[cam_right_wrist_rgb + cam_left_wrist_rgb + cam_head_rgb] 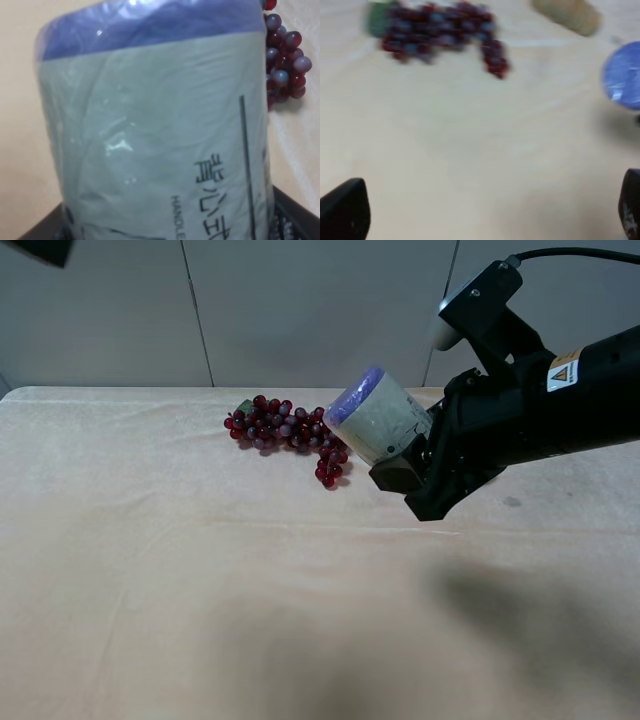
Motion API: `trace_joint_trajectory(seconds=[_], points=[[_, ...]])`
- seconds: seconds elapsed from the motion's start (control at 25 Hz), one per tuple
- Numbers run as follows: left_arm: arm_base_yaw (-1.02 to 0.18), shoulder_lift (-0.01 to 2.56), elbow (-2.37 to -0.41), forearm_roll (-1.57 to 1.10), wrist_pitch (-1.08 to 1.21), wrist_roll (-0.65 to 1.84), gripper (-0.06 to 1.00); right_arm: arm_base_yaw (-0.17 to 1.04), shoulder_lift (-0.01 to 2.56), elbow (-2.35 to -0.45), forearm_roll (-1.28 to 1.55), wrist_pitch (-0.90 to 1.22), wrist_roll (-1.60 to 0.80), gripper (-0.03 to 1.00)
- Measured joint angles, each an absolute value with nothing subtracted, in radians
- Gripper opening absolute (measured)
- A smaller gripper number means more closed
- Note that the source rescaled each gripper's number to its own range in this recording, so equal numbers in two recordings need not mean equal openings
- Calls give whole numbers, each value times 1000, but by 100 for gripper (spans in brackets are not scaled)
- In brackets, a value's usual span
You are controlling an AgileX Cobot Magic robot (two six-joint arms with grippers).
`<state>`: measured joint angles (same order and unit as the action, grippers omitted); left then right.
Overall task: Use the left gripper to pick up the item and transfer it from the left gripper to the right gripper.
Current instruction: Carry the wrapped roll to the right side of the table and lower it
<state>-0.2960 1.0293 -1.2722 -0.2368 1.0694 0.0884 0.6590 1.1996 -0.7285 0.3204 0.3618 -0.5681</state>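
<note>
The white can (375, 420) with purple-blue ends is held tilted above the table in my right gripper (408, 468), which is shut on its lower end. It fills the right wrist view (160, 140), with the black fingers (295, 215) at its base. My left gripper (487, 207) is open and empty, its two black fingertips (345, 210) wide apart above bare table. The can's blue end (625, 75) shows at the edge of the left wrist view, apart from the left gripper. In the exterior view only a dark piece of the left arm (40, 250) shows in the top left corner.
A dark red grape bunch (285, 425) lies on the beige table (200, 570) just left of the can; it also shows in the left wrist view (440, 32) and the right wrist view (282, 55). A tan bread-like piece (567, 15) lies beyond it.
</note>
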Motion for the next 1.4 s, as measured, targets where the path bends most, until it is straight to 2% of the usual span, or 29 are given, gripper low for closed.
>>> trace_joint_trajectory(seconds=[0.4,0.76,1.08,1.4], points=[[-296,551,-953,0,1092,9,100,659,1200,-729,322,371,-568,1],[-296,170,-728,14,1095,-8,100,659,1200,-729,322,387,-556,1],[-296,2,-606,14,1117,-35,100,659,1200,-729,322,387,-538,1],[-296,-7,-500,9,1064,-36,99,659,1200,-729,324,397,-518,1]])
